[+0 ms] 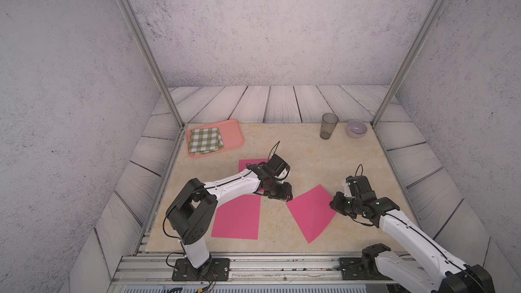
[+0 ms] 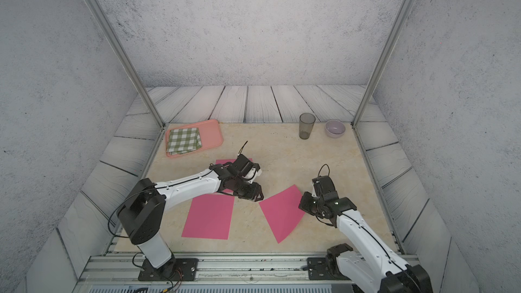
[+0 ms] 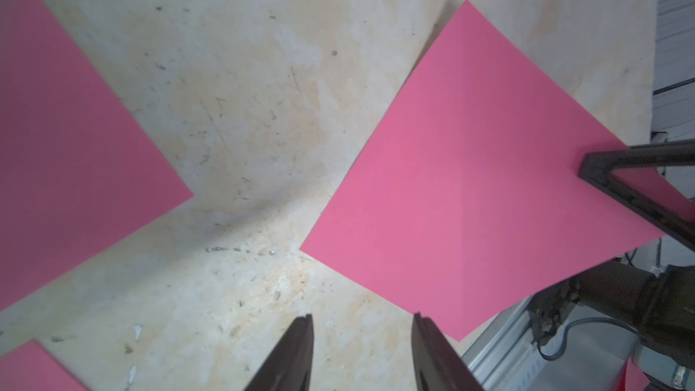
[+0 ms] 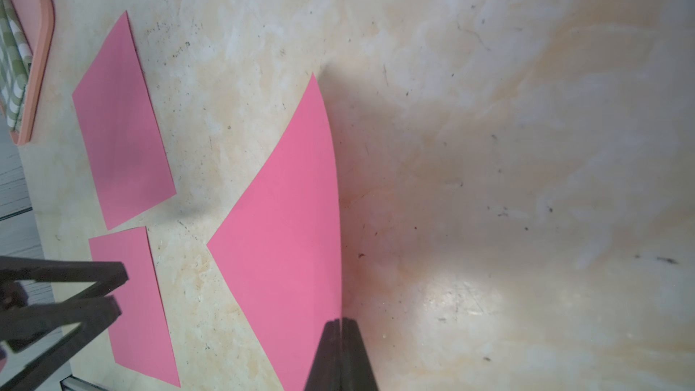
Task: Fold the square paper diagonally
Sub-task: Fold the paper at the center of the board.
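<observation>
Your right hand (image 4: 341,323) is pinching shut on the raised corner of the pink square sheet of paper (image 1: 310,212), which is lying on the beige marbled worktop (image 1: 282,142). Your left hand (image 3: 363,317) is hovering beside it, partly open and empty. With nothing pinning it, you are risking dragging it and skewing the diagonal.

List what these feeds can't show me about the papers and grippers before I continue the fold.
- Far pink paper: in both top views it lies mostly under the left arm, so its outline is unreadable.
- Right gripper: shut on the right pink paper. The pinched part is hidden between its fingers in the right wrist view and under its own body in the top views.
- Left gripper: open. The left wrist view doesn't show whether it touches the table.
</observation>
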Robot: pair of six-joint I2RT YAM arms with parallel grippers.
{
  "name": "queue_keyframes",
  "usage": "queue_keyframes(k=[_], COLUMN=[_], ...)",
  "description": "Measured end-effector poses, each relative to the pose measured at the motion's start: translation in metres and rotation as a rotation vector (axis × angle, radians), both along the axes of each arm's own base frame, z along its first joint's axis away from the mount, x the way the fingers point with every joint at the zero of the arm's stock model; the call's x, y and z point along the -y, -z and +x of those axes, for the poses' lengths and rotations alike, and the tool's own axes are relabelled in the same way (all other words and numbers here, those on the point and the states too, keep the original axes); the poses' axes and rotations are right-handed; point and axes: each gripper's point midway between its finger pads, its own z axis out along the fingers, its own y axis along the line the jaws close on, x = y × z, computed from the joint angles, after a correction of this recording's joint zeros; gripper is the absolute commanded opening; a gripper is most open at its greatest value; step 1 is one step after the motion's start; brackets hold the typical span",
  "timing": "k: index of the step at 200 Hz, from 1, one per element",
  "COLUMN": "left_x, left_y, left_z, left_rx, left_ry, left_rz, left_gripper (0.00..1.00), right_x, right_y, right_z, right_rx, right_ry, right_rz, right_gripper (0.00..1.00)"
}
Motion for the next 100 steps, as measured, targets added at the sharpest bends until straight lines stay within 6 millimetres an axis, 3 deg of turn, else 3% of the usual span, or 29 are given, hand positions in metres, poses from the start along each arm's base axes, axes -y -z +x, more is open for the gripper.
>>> queue_keyframes(k=[45, 100], left_x=[0.022, 0.040], left_y=[0.025, 0.049], left_z=[-0.031, -0.034], left_rx=[-0.048, -0.078], left_ry=[0.059, 0.047], left_rz=[-0.009, -0.017], left_gripper=[0.47, 0.47], right_x=[0.006, 0.017], right_y=[0.002, 0.006], right_z=[0.001, -0.002], right_rx=[-0.074, -0.131], right_ry=[-0.033, -0.045], right_rz=[-0.085, -0.170], right_gripper=[0.00, 0.00])
